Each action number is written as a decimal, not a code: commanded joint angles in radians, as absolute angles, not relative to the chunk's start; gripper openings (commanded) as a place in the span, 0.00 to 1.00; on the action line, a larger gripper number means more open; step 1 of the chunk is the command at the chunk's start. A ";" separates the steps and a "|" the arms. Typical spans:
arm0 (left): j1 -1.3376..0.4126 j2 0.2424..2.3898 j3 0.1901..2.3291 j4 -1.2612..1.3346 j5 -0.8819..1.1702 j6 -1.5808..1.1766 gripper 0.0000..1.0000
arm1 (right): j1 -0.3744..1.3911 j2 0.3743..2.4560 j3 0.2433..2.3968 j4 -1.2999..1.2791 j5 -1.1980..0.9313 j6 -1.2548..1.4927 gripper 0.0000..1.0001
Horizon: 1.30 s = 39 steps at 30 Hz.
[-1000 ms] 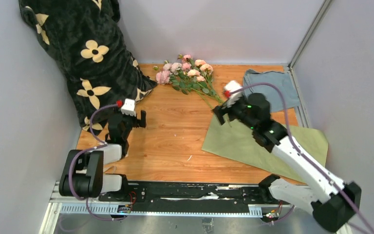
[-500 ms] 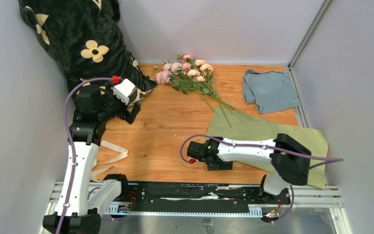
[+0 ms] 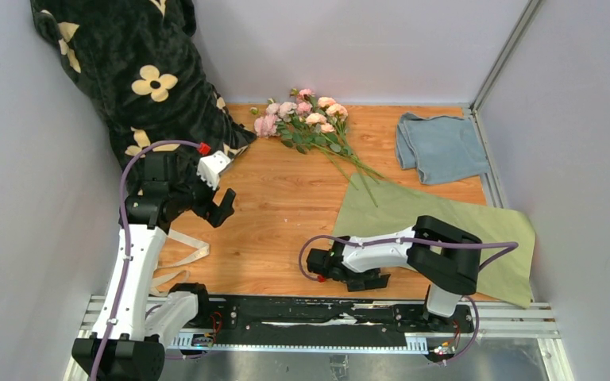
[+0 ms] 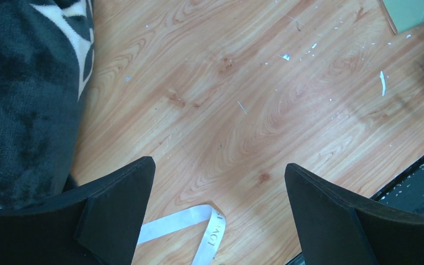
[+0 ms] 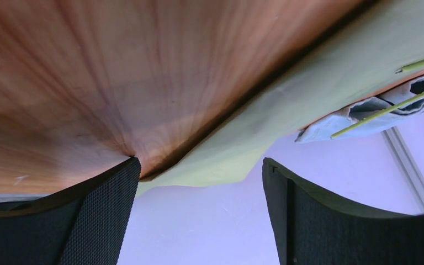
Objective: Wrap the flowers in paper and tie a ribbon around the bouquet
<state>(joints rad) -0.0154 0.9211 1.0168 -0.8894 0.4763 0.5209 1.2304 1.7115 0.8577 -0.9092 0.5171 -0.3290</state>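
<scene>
Filling the grey-walled booth, a wooden table — left hand and right hand both spread.

Bare table centre — open passage, blanket crowds left, flowers behind, paper right

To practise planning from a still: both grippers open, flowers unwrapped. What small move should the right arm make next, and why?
Probably nudge the right gripper forward and close on the paper's near corner: its open jaws sit low beside it, and only the flowers' stem ends overlap the sheet.
</scene>
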 commanded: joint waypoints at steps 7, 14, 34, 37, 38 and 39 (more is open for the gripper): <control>-0.014 0.951 1.029 -0.916 0.534 0.538 1.00 | 1.149 1.848 0.799 -0.708 0.688 -0.337 0.82; -0.014 0.959 1.052 -0.916 0.564 0.528 1.00 | 1.066 1.874 0.815 -0.639 0.822 -0.311 0.52; -0.014 0.976 1.138 -0.917 0.487 0.506 1.00 | 1.105 1.440 1.376 -0.886 0.161 -0.052 0.00; -0.014 0.982 1.167 -0.916 0.481 0.501 1.00 | 1.094 1.366 1.364 -0.725 0.114 0.072 0.00; -0.014 0.988 1.181 -0.916 0.484 0.495 1.00 | 1.092 1.349 1.341 -0.607 0.128 0.120 0.00; -0.014 0.995 1.193 -0.916 0.489 0.486 1.00 | 1.092 1.337 1.322 -0.531 0.148 0.165 0.00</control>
<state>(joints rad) -0.0154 0.9756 1.1339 -0.9157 0.4980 0.5133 1.0981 1.3678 1.3750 -0.7673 0.2344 -0.0410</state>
